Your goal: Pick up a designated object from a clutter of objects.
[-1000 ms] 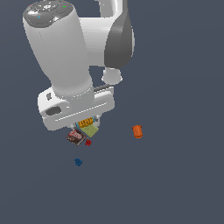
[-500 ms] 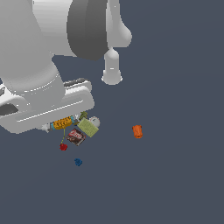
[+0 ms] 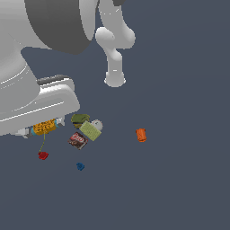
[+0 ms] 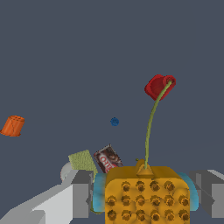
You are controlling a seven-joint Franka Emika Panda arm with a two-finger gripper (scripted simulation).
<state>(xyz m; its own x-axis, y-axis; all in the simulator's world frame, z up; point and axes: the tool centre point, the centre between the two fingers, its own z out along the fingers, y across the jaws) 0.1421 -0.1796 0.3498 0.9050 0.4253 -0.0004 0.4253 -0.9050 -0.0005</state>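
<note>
The gripper (image 4: pixel 144 199) has its grey fingers (image 4: pixel 81 194) pressed in on either side of the yellow box (image 4: pixel 146 192), pinching it by its cyan ends. The box's face is dotted with dark marks. A thin green stem (image 4: pixel 151 127) rises from the box and ends in a small red blob (image 4: pixel 159 86).

In the exterior view the box (image 3: pixel 45 126) sits tucked under the big white arm (image 3: pixel 36 105) at the exterior view's left, with the stem trailing down to the red blob (image 3: pixel 43 155) (whether the blob touches the floor cannot be told). The rest of the clutter lies on the dark floor (image 3: pixel 179 188) just to the exterior view's right of the box: an olive-green lump (image 3: pixel 80 119), a light green block (image 3: pixel 90 130) touching it, a grey-white round piece (image 3: pixel 97 125) behind the block, and a dark packet (image 3: pixel 78 140) with a red label beside the block. A blue bit (image 3: pixel 80 166) lies a little apart, nearer the camera. The orange cylinder (image 3: pixel 141 135) stands well apart, to the exterior view's right.
</note>
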